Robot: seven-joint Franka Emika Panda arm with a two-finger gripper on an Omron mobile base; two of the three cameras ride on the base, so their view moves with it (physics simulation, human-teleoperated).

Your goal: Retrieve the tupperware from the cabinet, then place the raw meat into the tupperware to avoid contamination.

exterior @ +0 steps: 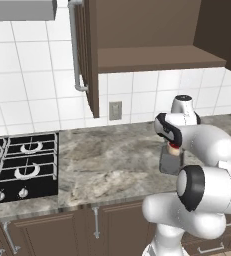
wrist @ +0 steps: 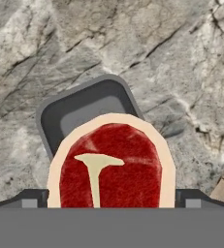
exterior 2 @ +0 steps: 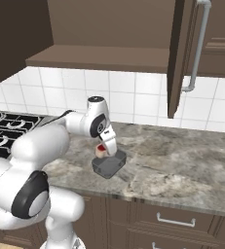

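Landmark: the tupperware (exterior 2: 109, 165) sat on the marble desk (exterior 2: 182, 160), near its front edge.
Raw meat: the steak (wrist: 111, 167) hung just above the tupperware, between the tool's tips.
Tool: the tool (exterior 2: 103, 149) stood partly closed, clamped on the raw meat's sides.
Around: the stove (exterior: 22, 165) lay well left of the tupperware; the cabinet (exterior: 157, 35) hung above, its door (exterior: 89, 55) swung open.
Open room: bare desk stretched right of the tupperware and behind it to the tiled wall (exterior 2: 133, 97).

Red raw meat (wrist: 111, 167), tan rim; dark grey tupperware (wrist: 84, 104); grey-veined marble counter (wrist: 171, 58).
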